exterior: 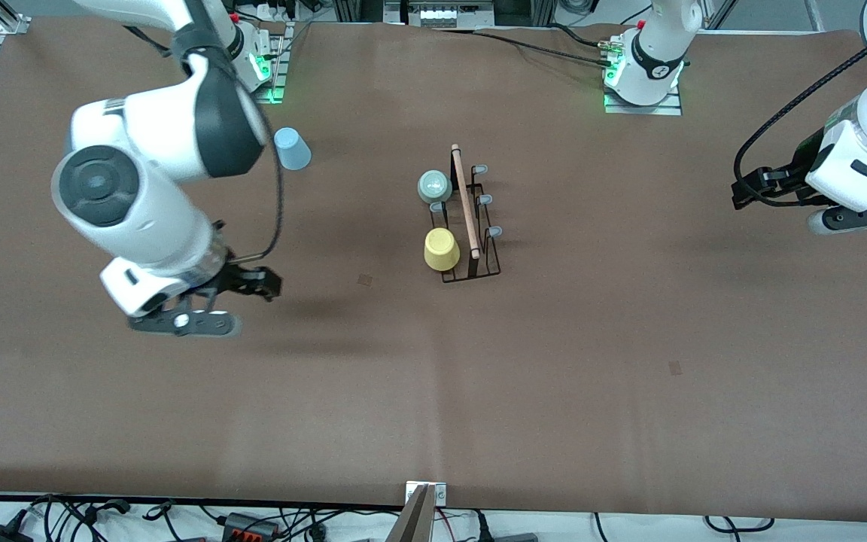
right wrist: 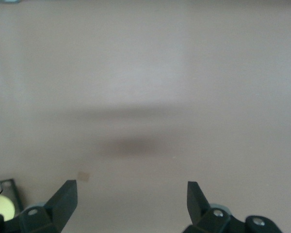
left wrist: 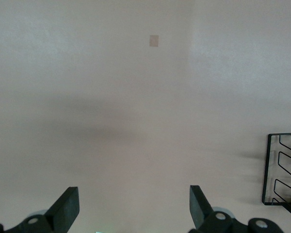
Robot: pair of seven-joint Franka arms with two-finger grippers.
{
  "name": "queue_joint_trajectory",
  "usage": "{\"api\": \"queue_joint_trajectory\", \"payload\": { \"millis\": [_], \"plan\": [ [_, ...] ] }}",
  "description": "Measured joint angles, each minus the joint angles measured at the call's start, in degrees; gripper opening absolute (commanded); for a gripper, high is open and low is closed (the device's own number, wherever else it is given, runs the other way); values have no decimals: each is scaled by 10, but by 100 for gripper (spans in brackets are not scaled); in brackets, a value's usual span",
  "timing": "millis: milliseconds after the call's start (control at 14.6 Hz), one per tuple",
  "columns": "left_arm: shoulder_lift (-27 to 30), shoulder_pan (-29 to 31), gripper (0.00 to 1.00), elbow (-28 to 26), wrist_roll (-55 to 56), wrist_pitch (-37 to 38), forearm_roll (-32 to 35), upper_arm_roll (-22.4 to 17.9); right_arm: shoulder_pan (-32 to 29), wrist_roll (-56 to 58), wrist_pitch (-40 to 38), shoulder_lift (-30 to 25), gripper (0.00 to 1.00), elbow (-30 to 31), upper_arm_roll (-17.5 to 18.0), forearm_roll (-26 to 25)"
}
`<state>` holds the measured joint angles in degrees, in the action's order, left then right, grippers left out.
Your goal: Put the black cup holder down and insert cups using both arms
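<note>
Two cups, mint (exterior: 434,186) and yellow (exterior: 441,249), sat on the black cup holder (exterior: 471,218) mid-table; blue cup (exterior: 292,148) lay loose toward the right arm's end. Left wrist view: left gripper (left wrist: 134,206) wide open, empty. Right wrist view: right gripper (right wrist: 132,201) wide open, empty; it is high over bare table, away from the blue cup.

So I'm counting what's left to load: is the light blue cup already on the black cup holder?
No. The light blue cup stands on the table toward the right arm's end, apart from the black cup holder.
</note>
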<state>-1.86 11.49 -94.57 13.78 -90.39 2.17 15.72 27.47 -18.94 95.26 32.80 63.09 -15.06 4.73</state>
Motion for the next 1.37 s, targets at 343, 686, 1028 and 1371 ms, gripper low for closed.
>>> {"api": "queue_joint_trajectory", "payload": {
  "millis": [343,686,1028,1371],
  "plan": [
    [0,0,100,0,0,0,0,0,-115,13,-1,-39,100,21,17,0],
    [0,0,100,0,0,0,0,0,-252,108,-4,-104,100,59,96,0],
    [0,0,100,0,0,0,0,0,-303,183,-26,-155,100,88,120,-18],
    [0,4,100,0,0,2,0,0,-303,202,-18,-190,100,168,127,-36]
  ]
}}
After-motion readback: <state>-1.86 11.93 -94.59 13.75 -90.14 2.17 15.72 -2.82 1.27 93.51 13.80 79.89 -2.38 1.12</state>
